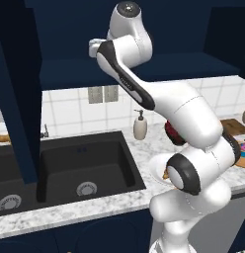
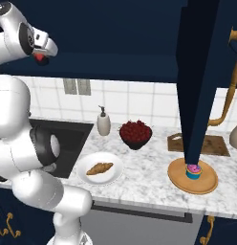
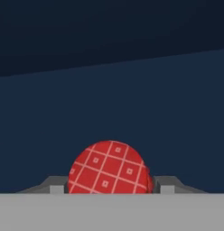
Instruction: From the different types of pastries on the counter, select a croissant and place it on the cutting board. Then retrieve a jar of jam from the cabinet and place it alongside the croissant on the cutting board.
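Jar of jam, its bright red checked cap facing the hand camera, sits clenched between the two tips of the pincer inside the navy cabinet, whose dark interior lies beyond from nine o'clock round to three o'clock. From the right base camera, the pincer hangs at ten o'clock of the scene, high above the counter, with a speck of red showing at its tips. The jar looks small, rigid and light; its sides are probably smooth and apt to slip, so a hold low on the body beneath the cap, as appears to be the case, seems the safer purchase, though the body itself is hidden behind the cap.

Below, the croissant lies on a white plate at seven o'clock, not yet on the cutting board, which rests well apart at three o'clock, partly behind an open cabinet door. Between them stand a soap dispenser and a dark bowl of red fruit; the pink-frosted cupcake sits on a round wooden disc just in front of the board. The black sink lies at the counter's left.
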You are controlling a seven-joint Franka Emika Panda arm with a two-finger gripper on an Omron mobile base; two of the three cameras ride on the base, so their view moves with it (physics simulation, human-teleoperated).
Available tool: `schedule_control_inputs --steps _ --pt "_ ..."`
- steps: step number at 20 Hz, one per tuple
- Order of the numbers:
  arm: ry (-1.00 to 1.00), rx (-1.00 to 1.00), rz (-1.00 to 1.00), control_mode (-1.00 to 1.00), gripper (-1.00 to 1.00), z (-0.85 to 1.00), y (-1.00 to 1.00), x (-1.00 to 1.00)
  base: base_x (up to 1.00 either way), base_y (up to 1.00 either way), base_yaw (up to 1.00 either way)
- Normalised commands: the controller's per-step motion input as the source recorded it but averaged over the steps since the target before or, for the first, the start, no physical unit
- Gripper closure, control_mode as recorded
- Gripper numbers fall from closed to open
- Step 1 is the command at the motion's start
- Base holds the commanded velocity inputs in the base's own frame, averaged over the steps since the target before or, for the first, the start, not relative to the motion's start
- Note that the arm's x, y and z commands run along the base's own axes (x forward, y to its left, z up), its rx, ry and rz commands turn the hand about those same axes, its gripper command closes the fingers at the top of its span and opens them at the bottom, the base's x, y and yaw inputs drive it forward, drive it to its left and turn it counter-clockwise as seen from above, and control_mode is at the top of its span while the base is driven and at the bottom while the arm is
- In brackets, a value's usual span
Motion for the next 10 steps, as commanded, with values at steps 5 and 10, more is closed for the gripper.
schedule_control_inputs --steps 5,10 --pt "-0.04 0.03 0.00 -1.00 1.00 0.10 -0.24 -1.00 0.00 0.00 0.00" --pt "-0.03 0.02 0.00 -1.00 1.00 0.01 -0.32 -1.00 0.00 0.00 0.00"
